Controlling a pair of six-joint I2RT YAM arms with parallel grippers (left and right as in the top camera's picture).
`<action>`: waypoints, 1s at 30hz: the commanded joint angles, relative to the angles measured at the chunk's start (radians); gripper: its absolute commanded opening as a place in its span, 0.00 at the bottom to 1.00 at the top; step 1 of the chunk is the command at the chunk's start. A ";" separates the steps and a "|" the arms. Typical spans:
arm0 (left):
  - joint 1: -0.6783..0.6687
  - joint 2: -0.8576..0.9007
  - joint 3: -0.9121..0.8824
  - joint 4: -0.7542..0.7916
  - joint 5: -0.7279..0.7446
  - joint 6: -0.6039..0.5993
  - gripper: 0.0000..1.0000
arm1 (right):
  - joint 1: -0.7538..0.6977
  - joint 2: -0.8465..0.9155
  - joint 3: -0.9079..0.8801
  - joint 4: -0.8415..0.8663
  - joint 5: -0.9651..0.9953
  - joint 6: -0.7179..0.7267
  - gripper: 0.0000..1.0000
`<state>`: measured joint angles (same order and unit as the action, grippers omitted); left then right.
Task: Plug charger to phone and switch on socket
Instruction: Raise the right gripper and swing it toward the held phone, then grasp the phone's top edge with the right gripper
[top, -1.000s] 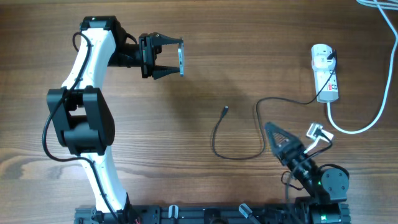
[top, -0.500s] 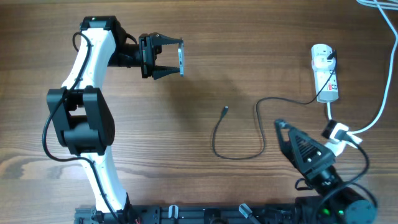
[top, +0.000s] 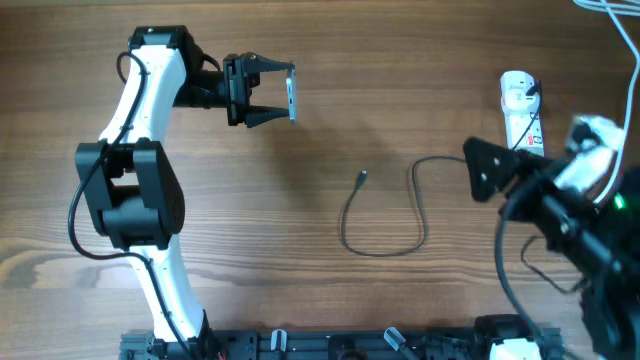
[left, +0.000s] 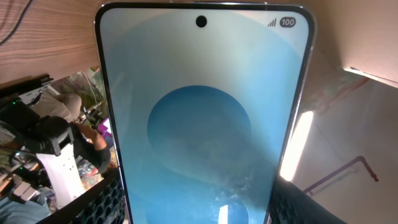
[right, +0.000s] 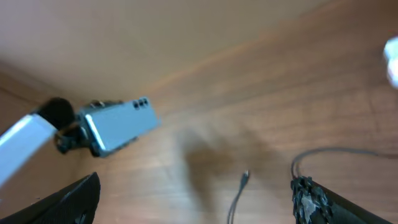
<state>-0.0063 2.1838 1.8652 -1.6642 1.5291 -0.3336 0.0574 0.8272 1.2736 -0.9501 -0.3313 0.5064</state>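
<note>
As seen just left of the middle, the phone (top: 291, 97) is clamped in the left gripper (top: 285, 97). The right gripper (right: 196, 186) is spread open, empty.

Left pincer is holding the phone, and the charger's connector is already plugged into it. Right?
Not quite. The left pincer does hold the phone, but the charger is not plugged in. The overhead view shows its connector tip lying loose on the table, well apart from the phone.
</note>
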 joint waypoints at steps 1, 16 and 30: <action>0.002 -0.048 0.002 -0.002 0.045 0.023 0.63 | 0.002 0.072 0.016 0.007 -0.189 -0.093 1.00; -0.010 -0.048 0.002 -0.001 0.045 0.023 0.64 | 0.357 0.251 0.040 -0.134 0.130 -0.238 0.99; -0.070 -0.048 0.002 0.011 0.022 0.022 0.64 | 0.743 0.600 0.468 -0.245 0.426 -0.168 1.00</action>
<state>-0.0723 2.1838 1.8652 -1.6566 1.5276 -0.3305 0.7807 1.3552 1.6363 -1.1721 0.0723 0.3698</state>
